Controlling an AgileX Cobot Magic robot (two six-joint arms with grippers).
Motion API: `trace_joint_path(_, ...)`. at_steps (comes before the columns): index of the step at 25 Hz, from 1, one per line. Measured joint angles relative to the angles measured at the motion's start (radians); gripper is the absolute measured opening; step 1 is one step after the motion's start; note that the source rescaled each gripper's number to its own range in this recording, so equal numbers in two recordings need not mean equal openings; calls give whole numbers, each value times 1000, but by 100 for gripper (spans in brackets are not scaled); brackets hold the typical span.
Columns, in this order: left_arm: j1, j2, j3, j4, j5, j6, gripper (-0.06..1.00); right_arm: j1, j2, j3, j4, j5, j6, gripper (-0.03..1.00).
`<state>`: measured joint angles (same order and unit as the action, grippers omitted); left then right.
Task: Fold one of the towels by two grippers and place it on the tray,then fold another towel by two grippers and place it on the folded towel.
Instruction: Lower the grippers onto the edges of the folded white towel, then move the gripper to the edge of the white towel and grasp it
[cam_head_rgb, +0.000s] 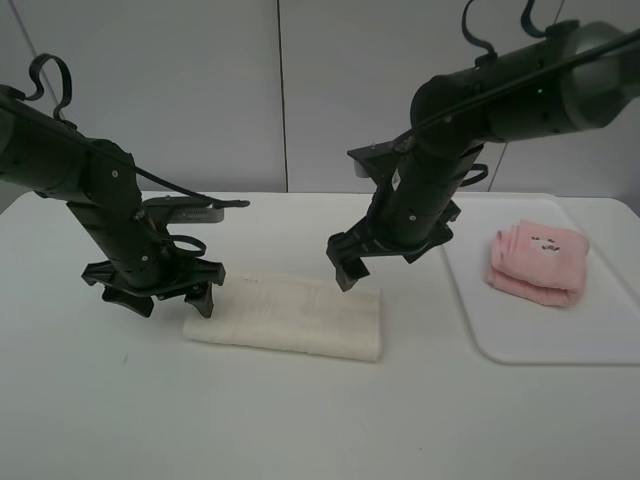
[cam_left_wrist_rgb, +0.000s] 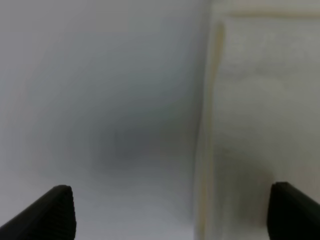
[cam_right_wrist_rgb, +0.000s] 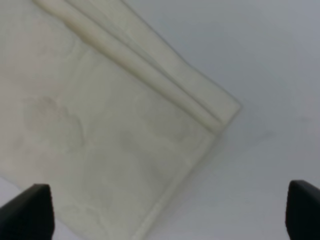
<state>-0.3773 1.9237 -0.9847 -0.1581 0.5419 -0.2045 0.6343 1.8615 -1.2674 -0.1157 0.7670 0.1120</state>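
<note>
From the high camera, the cream-white towel (cam_head_rgb: 290, 318) lies flat on the tabletop (cam_head_rgb: 300, 430) as a long strip. Its long axis runs across the view from my left side to my right, the right end sitting a little nearer the front. My left pincer (cam_head_rgb: 170, 298) hangs over the strip's left short end, jaws spread wide and empty. My right pincer (cam_head_rgb: 350, 270) hangs over the far long edge near the right short end, equally wide and holding nothing. Each arm is therefore nearer its own end of the cloth. The pink towel (cam_head_rgb: 537, 262) is already a folded bundle on the tray (cam_head_rgb: 520, 345), well to the right of the cream one. In the blurred left wrist view, my left pincer (cam_left_wrist_rgb: 172, 215) straddles the towel's edge. One finger is over bare tabletop (cam_left_wrist_rgb: 100, 100) and the other over the cream-white towel (cam_left_wrist_rgb: 260, 110), with the edge running straight away from between them. In the right wrist view, my right pincer (cam_right_wrist_rgb: 165, 215) gapes over the cream-white towel (cam_right_wrist_rgb: 110, 145), whose doubled hem runs slantwise to a corner. Beyond that corner is only tabletop (cam_right_wrist_rgb: 270, 60). I judge the coming fold depends on both pincers taking this strip by its ends, across the long axis.
</note>
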Motion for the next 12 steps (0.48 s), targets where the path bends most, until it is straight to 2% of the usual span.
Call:
trace_joint_path(9,0,26,0,8,-15,3,94,0,0,0,12,3,4,99)
trace_joint_path(12,0,43,0,13,-17,3,94,0,0,0,12,3,39,99)
